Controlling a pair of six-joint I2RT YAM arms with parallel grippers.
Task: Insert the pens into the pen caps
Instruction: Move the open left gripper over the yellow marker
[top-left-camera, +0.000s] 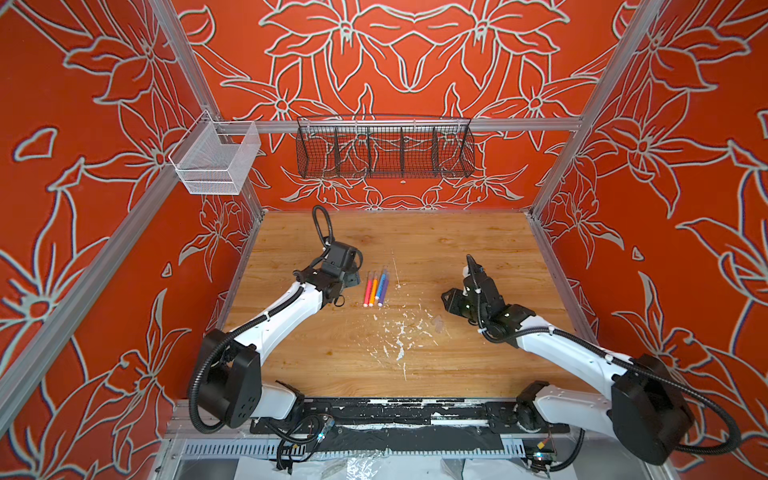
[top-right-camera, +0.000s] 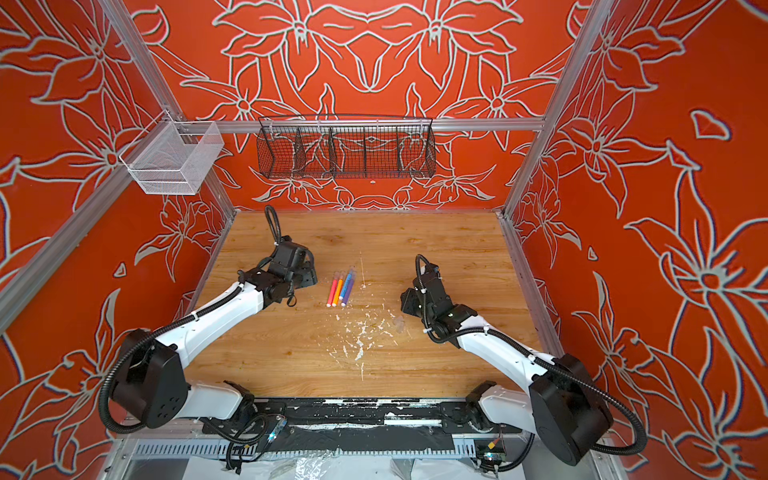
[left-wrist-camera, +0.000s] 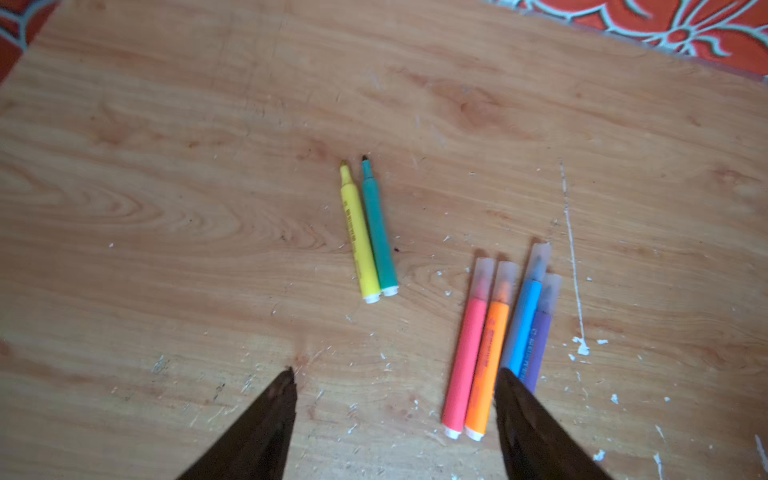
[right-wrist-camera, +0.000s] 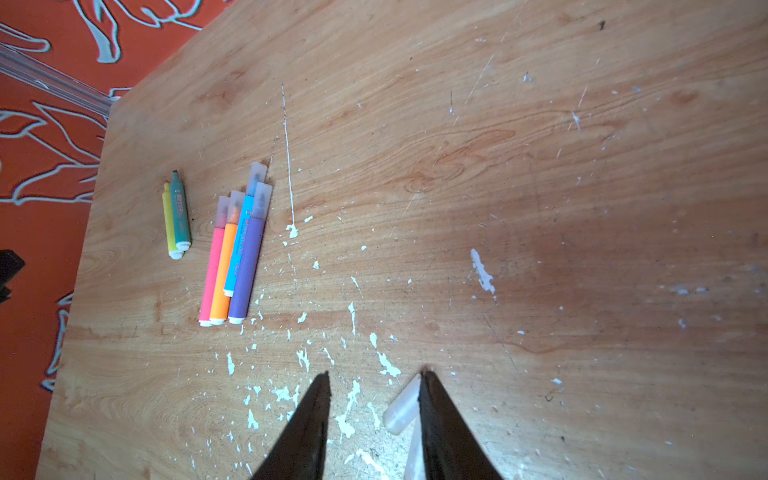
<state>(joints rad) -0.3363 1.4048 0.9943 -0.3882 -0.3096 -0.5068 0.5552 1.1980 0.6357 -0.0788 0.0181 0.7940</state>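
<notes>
The left end effector (left-wrist-camera: 395, 370) is hovering released over the bench (top-left-camera: 457, 232), jaws standing wide with nothing between them. Ahead of it the yellow pen (left-wrist-camera: 359, 237) and green pen (left-wrist-camera: 378, 232) are lying side by side, touching, nibs bare. Just to their right the pink pen (left-wrist-camera: 465, 357), orange pen (left-wrist-camera: 488, 353), blue pen (left-wrist-camera: 523, 324) and purple pen (left-wrist-camera: 540, 332) are lying in a tight row, each wearing a clear cap (four of six judged done). Further right, among white paint flecks (right-wrist-camera: 351, 399), one loose cap (right-wrist-camera: 401, 409) is lying on the bench well below one finger of the right end effector (right-wrist-camera: 376, 372). A second cap (right-wrist-camera: 413, 453) is showing partly behind that finger. These jaws are standing apart, narrower than the left pair, clamping nothing. Judged step: collecting a cap. The cap is needing centring between the fingers before closing, held near its closed end with the mouth projecting free; pinched off-centre, it is likely squirting away.
</notes>
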